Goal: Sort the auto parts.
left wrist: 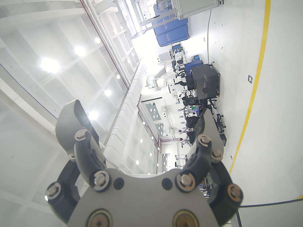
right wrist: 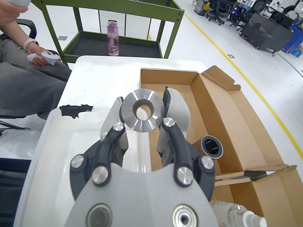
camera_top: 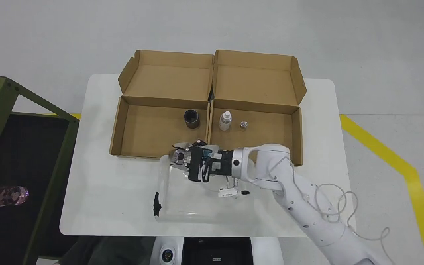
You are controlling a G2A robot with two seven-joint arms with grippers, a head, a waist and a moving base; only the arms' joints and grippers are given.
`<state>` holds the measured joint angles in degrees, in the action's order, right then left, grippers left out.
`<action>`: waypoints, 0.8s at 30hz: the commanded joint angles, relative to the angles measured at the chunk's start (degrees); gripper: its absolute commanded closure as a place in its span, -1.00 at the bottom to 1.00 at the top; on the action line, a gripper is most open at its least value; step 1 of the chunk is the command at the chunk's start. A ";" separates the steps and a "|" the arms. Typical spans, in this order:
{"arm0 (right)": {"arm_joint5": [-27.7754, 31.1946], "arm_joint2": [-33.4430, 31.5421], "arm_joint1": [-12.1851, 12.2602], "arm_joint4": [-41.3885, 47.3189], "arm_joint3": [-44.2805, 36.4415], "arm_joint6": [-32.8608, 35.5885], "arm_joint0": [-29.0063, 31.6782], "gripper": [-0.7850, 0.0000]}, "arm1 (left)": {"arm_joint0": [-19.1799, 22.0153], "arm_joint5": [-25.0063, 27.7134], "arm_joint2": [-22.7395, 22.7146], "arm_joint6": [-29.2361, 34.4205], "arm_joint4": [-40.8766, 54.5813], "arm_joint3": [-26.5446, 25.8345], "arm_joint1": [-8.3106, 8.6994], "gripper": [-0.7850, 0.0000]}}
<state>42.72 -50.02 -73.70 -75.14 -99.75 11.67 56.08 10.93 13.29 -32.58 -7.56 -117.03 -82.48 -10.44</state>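
My right gripper [right wrist: 142, 109] is shut on a round metal ring [right wrist: 142, 113] with a centre hole, held above the near edge of the left cardboard box [camera_top: 122, 129]. From above, the ring [camera_top: 179, 156] sits at the arm's tip [camera_top: 189, 159], over the clear plastic tray [camera_top: 173, 199]. A dark cylindrical bushing [camera_top: 191, 118] stands in the left box. A white bottle [camera_top: 226, 120] and a small metal part [camera_top: 243, 124] are in the right box [camera_top: 298, 139]. My left gripper [left wrist: 142, 121] points up at the ceiling, open and empty.
A black scrap [camera_top: 156, 204] lies at the tray's left edge. A green cart [right wrist: 106, 5] with a pink bottle [right wrist: 112, 38] stands beyond the table. A seated person holding controllers [right wrist: 43, 57] is beside the table. Both box lids stand open at the back.
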 commanded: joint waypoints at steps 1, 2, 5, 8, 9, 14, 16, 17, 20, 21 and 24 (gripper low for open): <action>-0.98 0.25 -0.25 0.69 0.91 1.19 -1.22 1.00 | 0.00 0.00 0.00 0.00 0.00 0.00 0.00 -1.00; -1.45 0.41 -0.39 0.93 1.36 1.91 -1.85 1.00 | 0.00 0.00 0.00 0.00 0.00 0.00 0.00 -1.00; -2.52 1.04 -0.85 2.23 3.00 3.85 -3.72 1.00 | 0.00 0.00 0.00 0.00 0.00 0.00 0.00 -1.00; -3.54 1.93 -1.38 3.19 5.08 5.97 -5.81 1.00 | 0.00 0.00 0.00 0.00 0.00 0.00 0.00 -1.00; -3.96 2.27 -1.58 3.52 5.84 6.52 -6.50 1.00 | 0.00 0.00 0.00 0.00 0.00 0.00 0.00 -1.00; -5.39 4.25 -2.66 4.65 10.20 9.00 -10.03 1.00 | 0.00 0.00 0.00 0.00 0.00 0.00 0.00 -1.00; -5.82 5.06 -3.11 5.05 12.16 9.76 -11.36 1.00 | 0.00 0.00 0.00 0.00 0.00 0.00 0.00 -1.00; -5.95 5.52 -3.36 5.22 13.15 10.09 -12.01 1.00 | 0.00 0.00 0.00 0.00 0.00 0.00 0.00 -1.00; -6.27 6.83 -4.09 5.81 15.99 10.91 -13.89 1.00 | 0.00 0.00 0.00 0.00 0.00 0.00 0.00 -1.00; -6.41 7.23 -4.33 5.95 16.87 11.08 -14.45 1.00 | 0.00 0.00 0.00 0.00 0.00 0.00 0.00 -1.00; -6.64 8.42 -5.01 6.12 19.21 11.82 -16.00 1.00 | 0.00 0.00 0.00 0.00 0.00 0.00 0.00 -1.00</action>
<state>36.15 -41.95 -78.52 -69.03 -81.26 23.24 40.55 10.93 13.29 -32.58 -7.56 -117.03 -82.48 -10.44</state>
